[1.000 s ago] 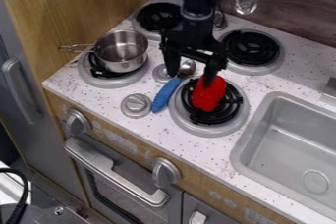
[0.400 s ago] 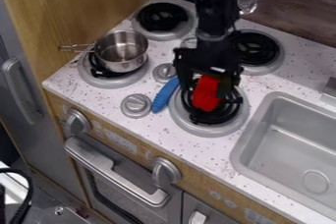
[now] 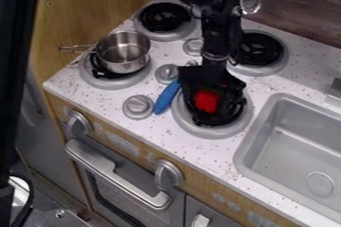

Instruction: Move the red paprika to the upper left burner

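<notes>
black claw pointing down, over red paprika, lower right burner

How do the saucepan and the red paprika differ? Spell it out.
The saucepan is silvery metal; the paprika is bright red. The saucepan is clearly larger than the paprika. The saucepan stands clear of the gripper, while the paprika is partly hidden beneath it. Both are at front burners, the saucepan left, the paprika right.

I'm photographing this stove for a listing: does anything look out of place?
The blue-handled utensil looks stray, lying on the speckled white countertop beside the round black-coil burner that holds the red paprika.
</notes>
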Available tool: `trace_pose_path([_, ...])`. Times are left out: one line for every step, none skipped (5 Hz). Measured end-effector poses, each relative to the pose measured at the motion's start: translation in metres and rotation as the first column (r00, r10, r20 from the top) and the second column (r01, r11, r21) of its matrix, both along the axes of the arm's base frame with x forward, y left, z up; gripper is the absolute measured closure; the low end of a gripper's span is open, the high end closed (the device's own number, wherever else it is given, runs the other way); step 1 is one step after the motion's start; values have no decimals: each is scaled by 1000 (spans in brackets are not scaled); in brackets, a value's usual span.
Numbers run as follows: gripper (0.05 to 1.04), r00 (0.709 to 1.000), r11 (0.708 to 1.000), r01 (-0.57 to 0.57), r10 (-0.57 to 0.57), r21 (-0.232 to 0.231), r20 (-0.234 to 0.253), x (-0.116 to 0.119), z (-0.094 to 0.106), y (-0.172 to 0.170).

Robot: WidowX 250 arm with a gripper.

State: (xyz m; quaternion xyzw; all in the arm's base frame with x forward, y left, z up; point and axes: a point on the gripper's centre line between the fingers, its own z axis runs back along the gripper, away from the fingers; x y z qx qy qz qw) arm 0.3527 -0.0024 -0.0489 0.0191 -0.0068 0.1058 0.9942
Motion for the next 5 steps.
trace_pose_path([142, 1000, 1000, -5, 5, -2, 14, 4, 0, 1])
trace_pose_path([298, 1000, 1000, -1, 1, 10, 23, 5, 0, 7])
trace_pose_path([299, 999, 1000, -6, 5, 15, 48, 9, 9, 20])
trace_pose_path([299, 987, 995, -98, 97, 5, 132, 38, 37, 63])
trace_pose_path([299, 988, 994, -105, 102, 22, 119, 65, 27, 85])
